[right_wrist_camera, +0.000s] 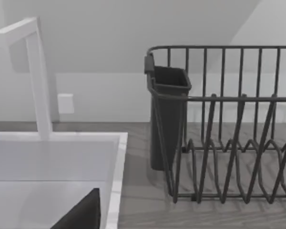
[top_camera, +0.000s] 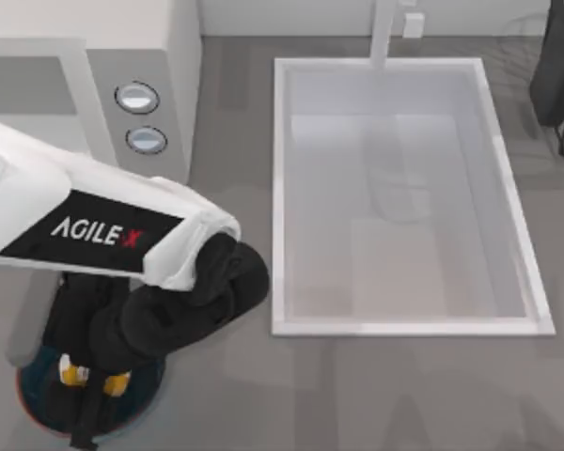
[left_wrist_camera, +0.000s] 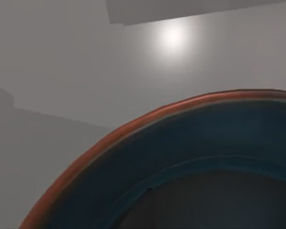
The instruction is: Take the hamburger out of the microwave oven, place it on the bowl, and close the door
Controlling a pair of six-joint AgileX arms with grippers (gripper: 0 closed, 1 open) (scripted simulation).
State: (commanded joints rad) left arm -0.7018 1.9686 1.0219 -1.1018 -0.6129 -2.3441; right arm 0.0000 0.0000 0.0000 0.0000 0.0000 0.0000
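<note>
The bowl point(top_camera: 143, 393), teal inside with a reddish-brown rim, sits at the table's front left; its rim point(left_wrist_camera: 133, 129) is very close in the left wrist view. My left gripper point(top_camera: 94, 381) reaches down into it, shut on the hamburger point(top_camera: 70, 374), whose orange-yellow patches peek out on both sides. The microwave oven point(top_camera: 132, 38) stands at the back left, with two round knobs point(top_camera: 137, 97) facing forward. A pale grey strip point(top_camera: 23, 324) juts forward under my left arm and looks like the open door. My right arm is parked by the sink, facing the dish rack.
A large white sink basin point(top_camera: 395, 197) with a tap point(top_camera: 383, 33) takes up the middle and right. A dark wire dish rack point(right_wrist_camera: 229, 143) with a cutlery cup point(right_wrist_camera: 167, 119) stands at the back right. Bare grey counter lies in front of the sink.
</note>
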